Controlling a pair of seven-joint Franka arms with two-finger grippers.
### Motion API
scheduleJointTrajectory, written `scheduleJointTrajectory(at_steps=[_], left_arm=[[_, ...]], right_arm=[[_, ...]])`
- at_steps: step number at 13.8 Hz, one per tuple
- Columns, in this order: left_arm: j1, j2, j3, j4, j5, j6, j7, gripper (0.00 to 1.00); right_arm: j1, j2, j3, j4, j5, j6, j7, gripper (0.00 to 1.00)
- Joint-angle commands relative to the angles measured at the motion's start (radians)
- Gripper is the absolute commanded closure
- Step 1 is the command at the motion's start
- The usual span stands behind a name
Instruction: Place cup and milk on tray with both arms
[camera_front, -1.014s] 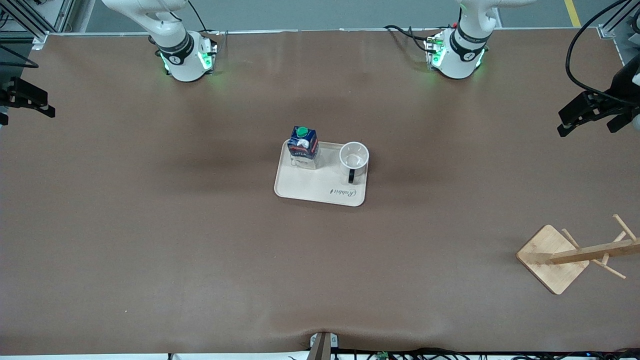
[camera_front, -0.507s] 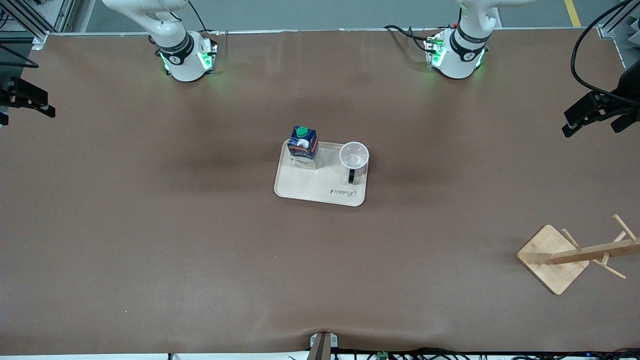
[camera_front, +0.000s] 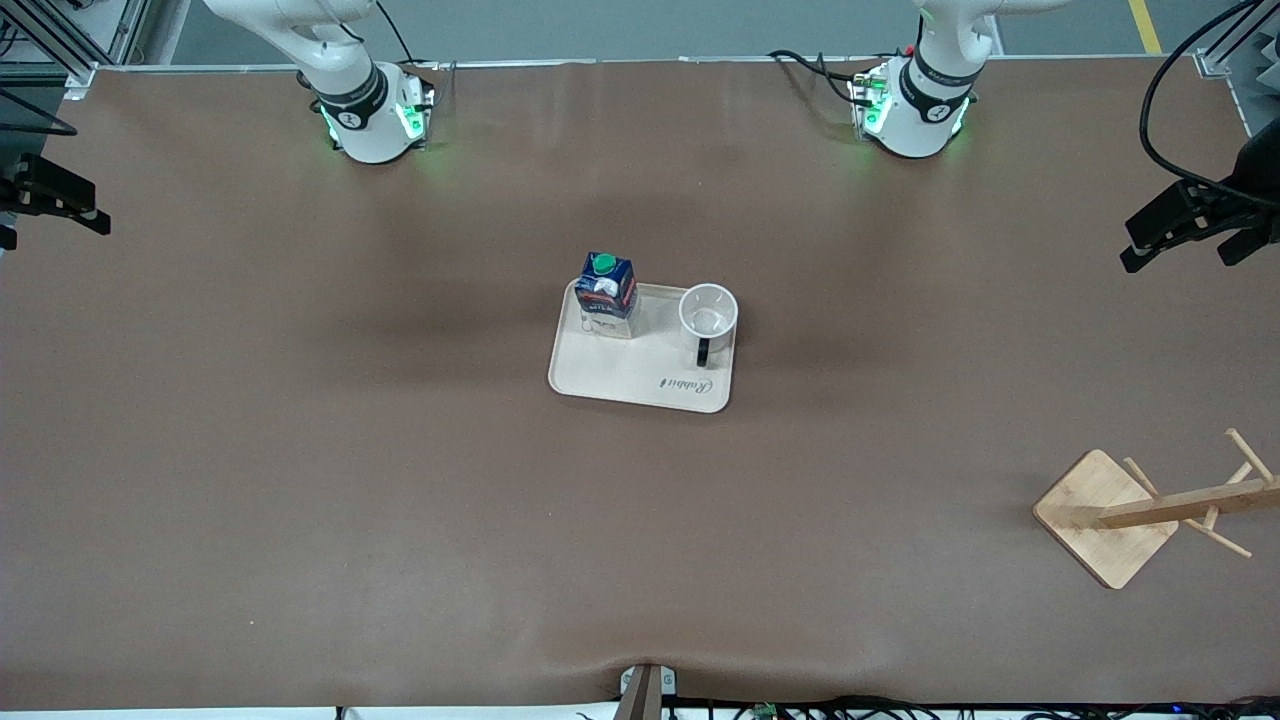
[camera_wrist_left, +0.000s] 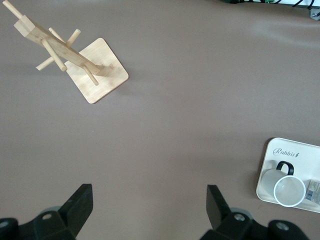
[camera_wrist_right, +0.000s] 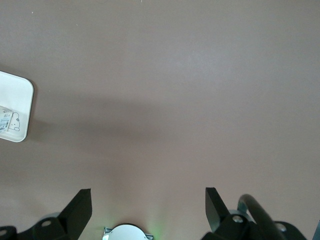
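Observation:
The cream tray (camera_front: 620, 372) lies at the middle of the table. On it stand the dark-blue milk (camera_front: 606, 292) with its green cap and the white cup (camera_front: 708, 314), handle turned toward the front camera. The cup stands toward the left arm's end of the tray. My left gripper (camera_front: 1185, 228) hangs open and empty over the left arm's end of the table. Its wrist view shows its spread fingers (camera_wrist_left: 82, 200), the cup (camera_wrist_left: 288, 189) and the tray (camera_wrist_left: 274, 165). My right gripper (camera_front: 52, 195) hangs open and empty over the right arm's end, with a tray corner (camera_wrist_right: 15, 97) in its wrist view.
A wooden peg rack (camera_front: 1110, 515) on a square base stands near the front camera at the left arm's end, seen too as rack (camera_wrist_left: 95, 75). Both arm bases (camera_front: 375, 115) glow green along the table's back edge. Cables run along the front edge.
The left gripper has not moved. The right gripper, tray, milk and cup have not moved.

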Motion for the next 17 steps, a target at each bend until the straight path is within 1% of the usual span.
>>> scheduleJointTrajectory(at_steps=[1, 9, 13, 17], left_arm=[[0.007, -0.002, -0.002, 0.012, -0.022, -0.010, 0.018, 0.00], [0.004, 0.001, -0.003, 0.016, -0.016, -0.021, 0.012, 0.00], [-0.007, 0.019, -0.003, 0.022, -0.001, -0.019, 0.006, 0.00], [0.004, 0.021, -0.005, 0.039, 0.001, -0.021, 0.015, 0.00]], right_arm=[[-0.027, -0.010, 0.017, 0.005, 0.018, -0.013, -0.003, 0.00], [-0.027, -0.010, 0.017, 0.005, 0.018, -0.009, -0.006, 0.00], [-0.027, -0.010, 0.017, 0.010, 0.016, 0.034, -0.009, 0.00], [-0.024, -0.010, 0.017, 0.012, 0.018, 0.042, -0.004, 0.00]])
